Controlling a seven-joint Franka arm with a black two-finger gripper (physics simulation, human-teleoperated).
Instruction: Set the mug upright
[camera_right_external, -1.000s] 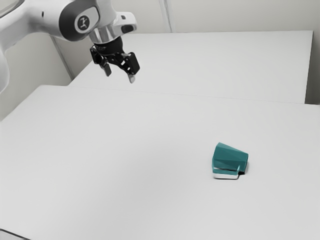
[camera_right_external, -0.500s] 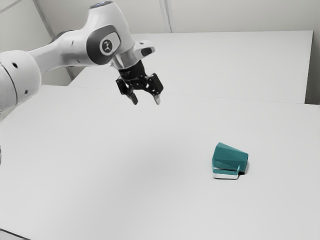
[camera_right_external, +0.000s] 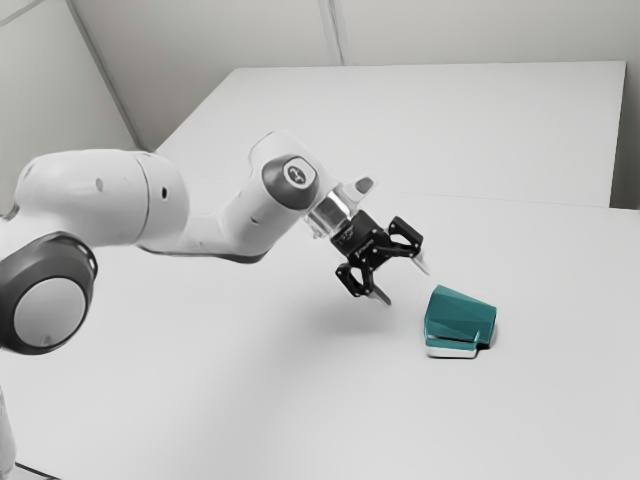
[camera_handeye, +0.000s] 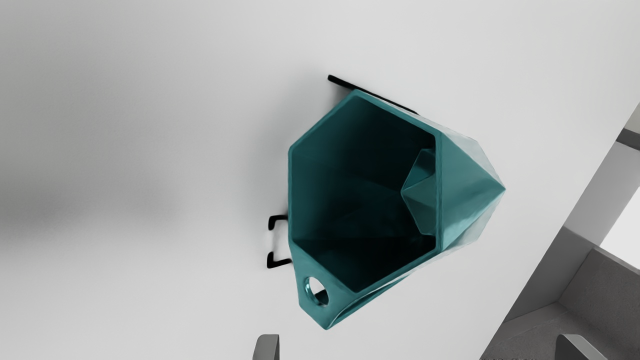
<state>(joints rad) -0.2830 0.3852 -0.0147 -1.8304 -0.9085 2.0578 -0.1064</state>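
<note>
The black gripper (camera_right_external: 408, 284) hangs over the table at the exterior view's middle, tilted, its fingers spread wide with nothing between them. Just beyond it toward the exterior view's right, the teal faceted mug (camera_right_external: 461, 316) lies on its side. In the wrist view the mug (camera_handeye: 365, 190) turns its hollow mouth toward the hand, and its handle with a round hole is on the side nearest the fingertips. The gripper (camera_handeye: 417, 347) shows both tips far apart there, not touching the mug.
The white tabletop (camera_right_external: 270, 390) extends around the mug. Behind it in the exterior view stands a pale raised surface (camera_right_external: 420, 125). A table edge and a grey area (camera_handeye: 595, 280) lie past the mug in the wrist view.
My arm has swung toward the exterior view's right and lower, bringing the gripper close to the mug. My hand has tilted more, and the mug has stayed where it was.
</note>
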